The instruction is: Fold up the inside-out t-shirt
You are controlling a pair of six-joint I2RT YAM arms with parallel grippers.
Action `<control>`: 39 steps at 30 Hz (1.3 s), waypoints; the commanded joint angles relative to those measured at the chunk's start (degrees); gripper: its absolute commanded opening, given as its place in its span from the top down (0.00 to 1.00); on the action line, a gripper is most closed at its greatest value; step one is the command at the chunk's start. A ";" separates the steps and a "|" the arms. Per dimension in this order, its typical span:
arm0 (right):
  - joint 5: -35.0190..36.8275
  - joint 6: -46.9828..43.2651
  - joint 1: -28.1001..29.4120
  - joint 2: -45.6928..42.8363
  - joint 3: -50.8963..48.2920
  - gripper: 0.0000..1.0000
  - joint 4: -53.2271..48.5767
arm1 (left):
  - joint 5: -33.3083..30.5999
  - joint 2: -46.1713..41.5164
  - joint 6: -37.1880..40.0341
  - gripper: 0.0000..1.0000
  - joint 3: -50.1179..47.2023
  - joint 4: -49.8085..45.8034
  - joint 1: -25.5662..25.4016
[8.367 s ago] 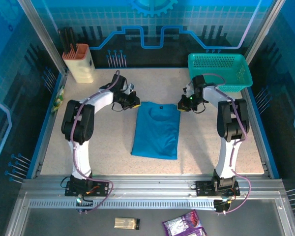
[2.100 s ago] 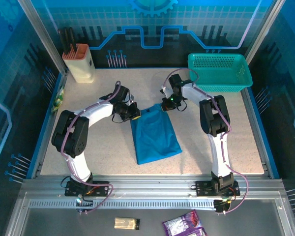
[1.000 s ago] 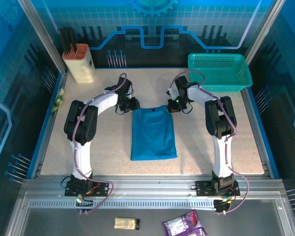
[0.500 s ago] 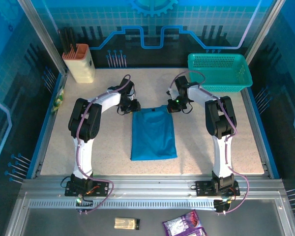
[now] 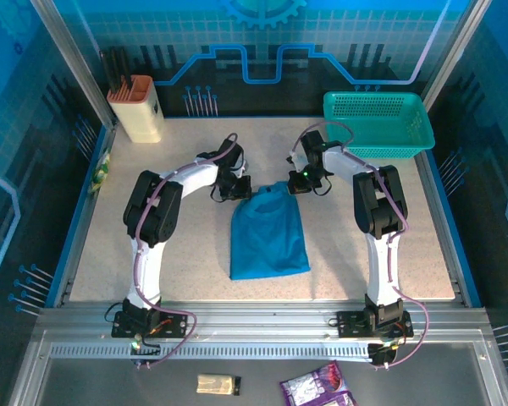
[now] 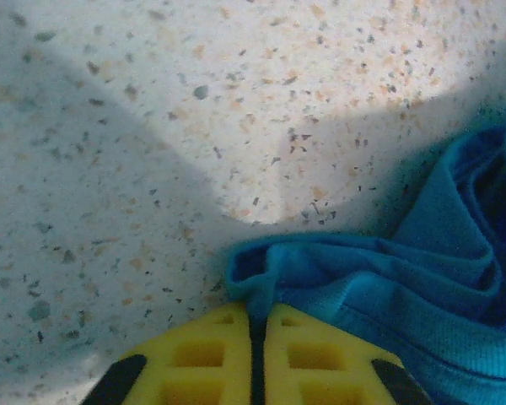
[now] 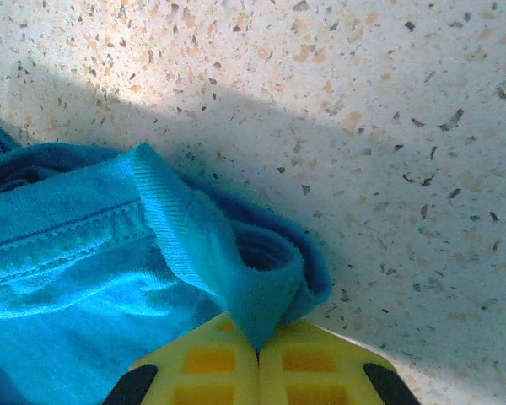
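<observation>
left gripper point(image 6: 257, 342): I see yellow pads pinched tight on shirt edge
t-shirt point(image 6: 422, 278): bunched, lower-rt
table point(image 6: 152, 126): speckled

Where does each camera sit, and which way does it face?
Top external: high above and in front of the bases, facing down on the table; both arms show, left gripper and right gripper at far corners of the t-shirt.
Left wrist: on the left arm, facing down past its yellow fingers, gripping the t-shirt.
Right wrist: same on the right arm, fingers gripping the t-shirt.
Shared: t-shirt, speckled table.
</observation>
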 commanded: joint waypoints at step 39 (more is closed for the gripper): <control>-7.99 -5.96 -5.21 -22.75 1.24 1.00 33.15 | 8.85 -24.28 19.29 1.00 7.13 21.93 9.94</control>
